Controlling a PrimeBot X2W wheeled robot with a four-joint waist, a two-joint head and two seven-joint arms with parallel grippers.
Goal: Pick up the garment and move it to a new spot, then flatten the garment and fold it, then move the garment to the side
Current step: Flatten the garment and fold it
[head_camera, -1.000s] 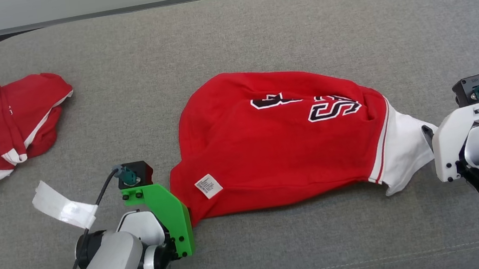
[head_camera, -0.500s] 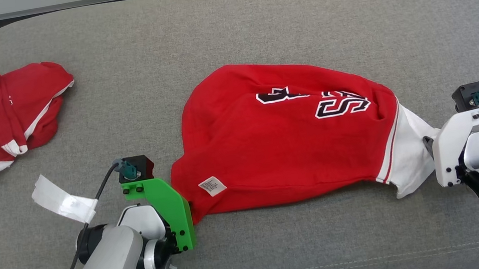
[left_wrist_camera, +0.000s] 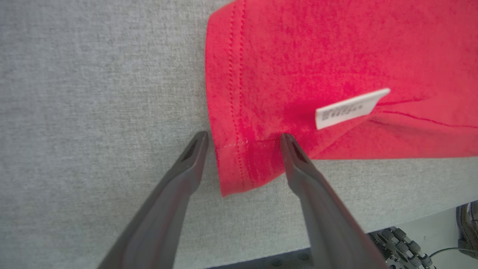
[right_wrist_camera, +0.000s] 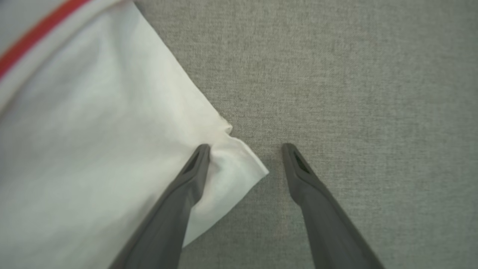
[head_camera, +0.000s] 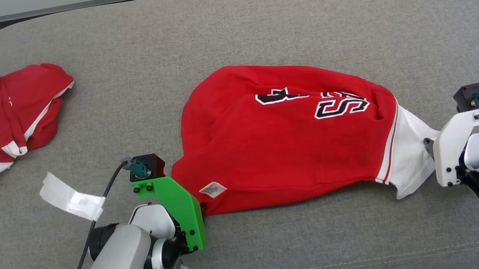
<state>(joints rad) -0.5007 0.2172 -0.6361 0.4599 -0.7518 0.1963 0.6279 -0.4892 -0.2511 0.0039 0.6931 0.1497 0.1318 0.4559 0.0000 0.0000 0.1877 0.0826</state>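
Between the jaws of the left gripper point(left_wrist_camera: 243, 136) lies the lower corner of the red garment point(head_camera: 279, 147). The jaws stand wide open. One finger rests on the red cloth, the other stands on the grey tabletop point(head_camera: 251, 20) just beside the stitched hem, and nothing is pinched. A little beyond these jaws, a white label point(left_wrist_camera: 351, 108) is sewn on the cloth. The jaws of the right gripper point(right_wrist_camera: 245, 146) are also wide open and hold nothing. The pointed corner of the white sleeve point(right_wrist_camera: 112, 130) lies between them and touches one finger, while the other finger stands on bare tabletop. From one pair of jaws to the other, the garment stretches across the middle of the tabletop, with its black and white lettering facing up. It is bunched and rounded at its far edge, not spread flat. I judge that the garment is at its working spot and that the flattening is the step in hand: both jaws seem placed to take opposite ends and pull them apart. The fold and the move to the side are not yet done. Well beyond the left jaws lies a second red garment point(head_camera: 7, 115), crumpled.
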